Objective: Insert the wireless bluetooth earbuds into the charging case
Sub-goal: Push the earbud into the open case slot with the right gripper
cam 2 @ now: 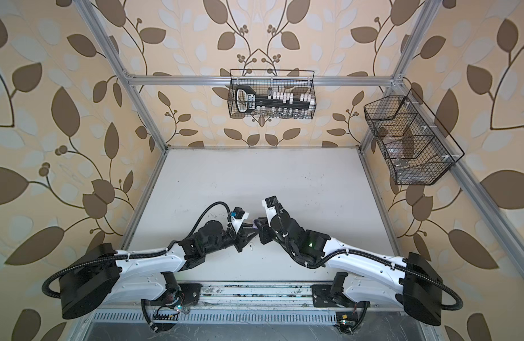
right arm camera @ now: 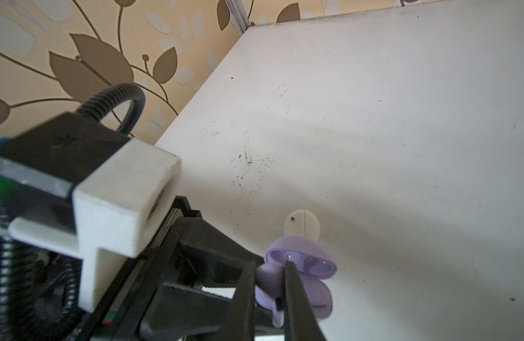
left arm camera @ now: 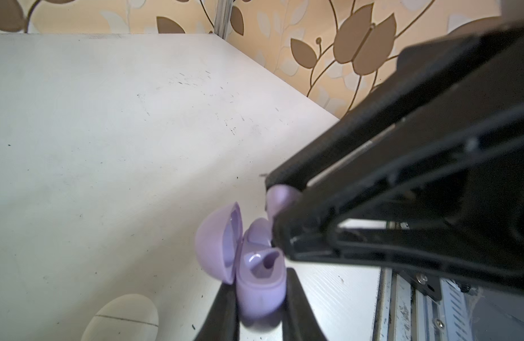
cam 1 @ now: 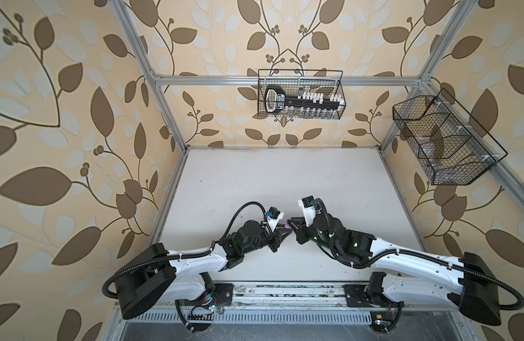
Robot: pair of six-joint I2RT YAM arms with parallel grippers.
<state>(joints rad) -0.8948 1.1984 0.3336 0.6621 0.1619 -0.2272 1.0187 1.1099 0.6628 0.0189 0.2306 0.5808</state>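
Observation:
The lilac charging case (left arm camera: 260, 283) hangs above the table with its lid (left arm camera: 216, 245) swung open, and my left gripper (left arm camera: 259, 292) is shut on its base. One socket (left arm camera: 263, 261) shows empty. My right gripper (right arm camera: 269, 265) is shut on a lilac earbud (right arm camera: 268, 277), stem (right arm camera: 278, 320) pointing back, right over the case base (right arm camera: 316, 298). In the left wrist view the earbud (left arm camera: 280, 197) sits in the right fingertips just above the case. In both top views the two grippers meet mid-table around a lilac speck (cam 1: 286, 226) (cam 2: 256, 226).
A closed white round case (left arm camera: 125, 317) (right arm camera: 302, 226) lies on the white table (cam 1: 284, 177) just beyond the lilac one. A tiny white piece (cam 1: 280, 249) lies under the left gripper. Two wire baskets (cam 1: 302, 94) (cam 1: 443, 141) hang on the frame.

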